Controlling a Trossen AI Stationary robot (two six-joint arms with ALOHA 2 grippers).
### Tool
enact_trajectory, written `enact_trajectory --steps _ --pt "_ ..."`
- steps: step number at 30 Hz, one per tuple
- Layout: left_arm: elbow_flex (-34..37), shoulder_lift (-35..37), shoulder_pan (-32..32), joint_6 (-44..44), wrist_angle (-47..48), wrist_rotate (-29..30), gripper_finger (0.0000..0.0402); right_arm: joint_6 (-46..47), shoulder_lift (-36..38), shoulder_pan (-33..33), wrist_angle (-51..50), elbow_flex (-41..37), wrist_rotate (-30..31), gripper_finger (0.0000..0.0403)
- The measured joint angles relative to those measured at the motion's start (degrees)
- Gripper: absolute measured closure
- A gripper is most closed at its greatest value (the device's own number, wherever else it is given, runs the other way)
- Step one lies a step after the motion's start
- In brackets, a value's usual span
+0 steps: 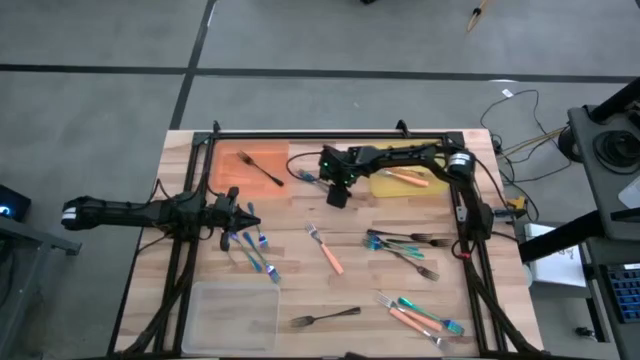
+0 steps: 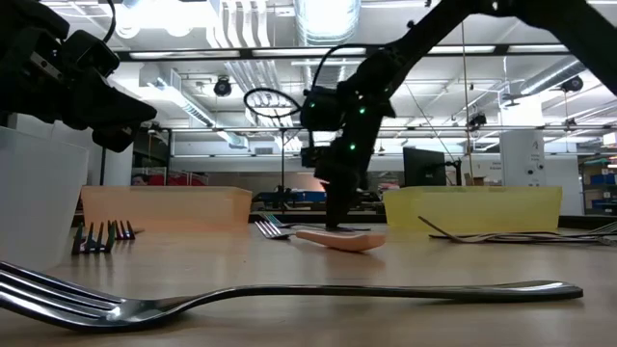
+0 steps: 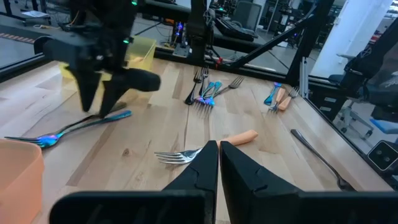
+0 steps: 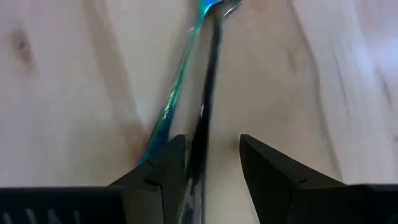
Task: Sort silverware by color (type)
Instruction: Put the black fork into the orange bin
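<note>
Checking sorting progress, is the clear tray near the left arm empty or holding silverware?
Empty: the high view shows the clear tray with nothing in it; a dark fork lies beside it on the table.

I see pale wood-grain counter (image 1: 300, 270). Trays: orange tray (image 1: 262, 160), yellow tray (image 1: 400, 186), clear tray (image 1: 235, 310). Forks: blue-teal fork (image 4: 177, 87), dark grey fork (image 1: 325, 318), orange-handled fork (image 1: 327, 250). Both pincers black.

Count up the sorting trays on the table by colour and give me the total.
orange tray: 1
yellow tray: 1
clear tray: 1
Total: 3
</note>
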State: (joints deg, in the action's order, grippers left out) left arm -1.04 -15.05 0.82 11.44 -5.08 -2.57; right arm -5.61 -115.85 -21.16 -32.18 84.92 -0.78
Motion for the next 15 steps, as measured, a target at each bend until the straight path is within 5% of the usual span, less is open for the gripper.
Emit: enact_trajectory --steps 15 --pt "0.0 -0.02 0.0 0.0 0.0 0.02 0.0402 -3.86 -9.18 -4.91 -6.27 10.78 -5.55 0.0261"
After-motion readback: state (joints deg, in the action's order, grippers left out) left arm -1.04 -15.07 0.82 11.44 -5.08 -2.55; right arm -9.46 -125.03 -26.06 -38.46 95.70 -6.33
